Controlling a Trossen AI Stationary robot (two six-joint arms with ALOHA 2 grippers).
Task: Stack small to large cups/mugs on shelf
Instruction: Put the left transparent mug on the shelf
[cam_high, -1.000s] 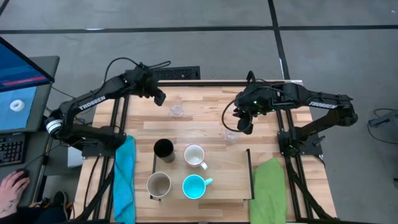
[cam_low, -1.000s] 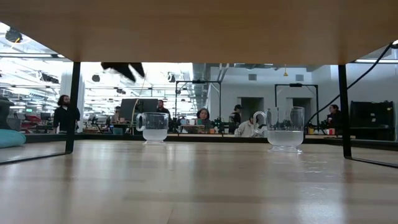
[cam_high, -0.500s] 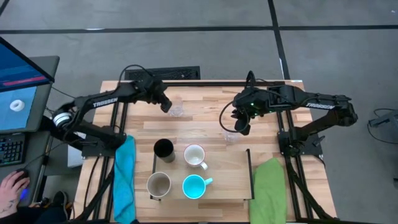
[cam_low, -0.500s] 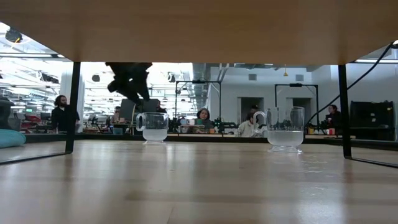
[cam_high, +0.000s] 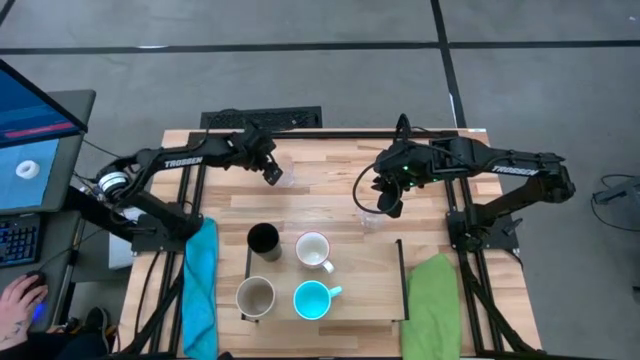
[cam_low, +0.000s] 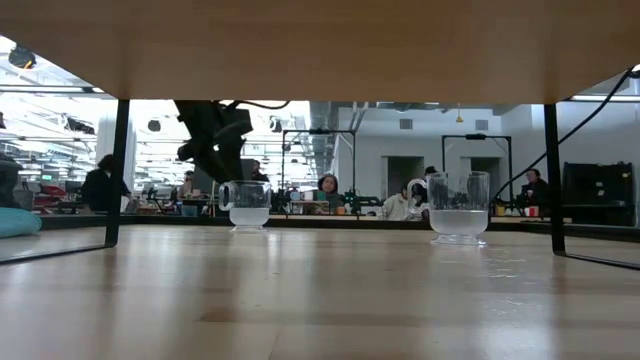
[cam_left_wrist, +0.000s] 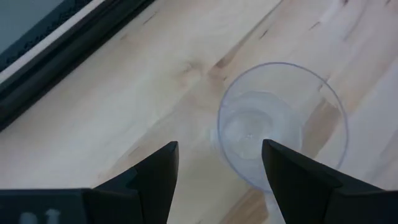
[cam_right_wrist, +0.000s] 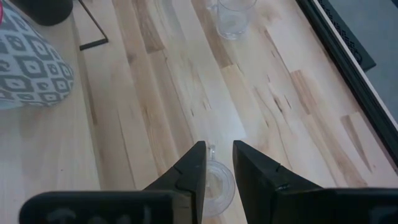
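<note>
Two clear glasses stand on their bases on the tabletop beyond the shelf (cam_high: 400, 275). My left gripper (cam_high: 272, 172) (cam_left_wrist: 221, 165) is open, low beside the left glass (cam_high: 285, 179) (cam_left_wrist: 280, 127) (cam_low: 247, 203), whose rim shows just ahead of one finger. My right gripper (cam_high: 392, 202) (cam_right_wrist: 217, 165) is open with a narrow gap. It hovers over the right glass (cam_high: 370, 218) (cam_right_wrist: 214, 183) (cam_low: 459, 205). On the shelf stand the black tumbler (cam_high: 263, 239), white mug (cam_high: 314, 249), beige mug (cam_high: 255, 296) and blue mug (cam_high: 313, 299).
A blue cloth (cam_high: 200, 285) lies along the table's left edge and a green cloth (cam_high: 432, 300) lies at its right near corner. The shelf's black rails (cam_high: 402, 262) stand close to the right glass. Bare wood (cam_high: 325, 175) lies between the two glasses. People show in the room beyond.
My left gripper has moved toward the table's right and near side and come down beside the left clear glass. Both glasses stand where they were.
</note>
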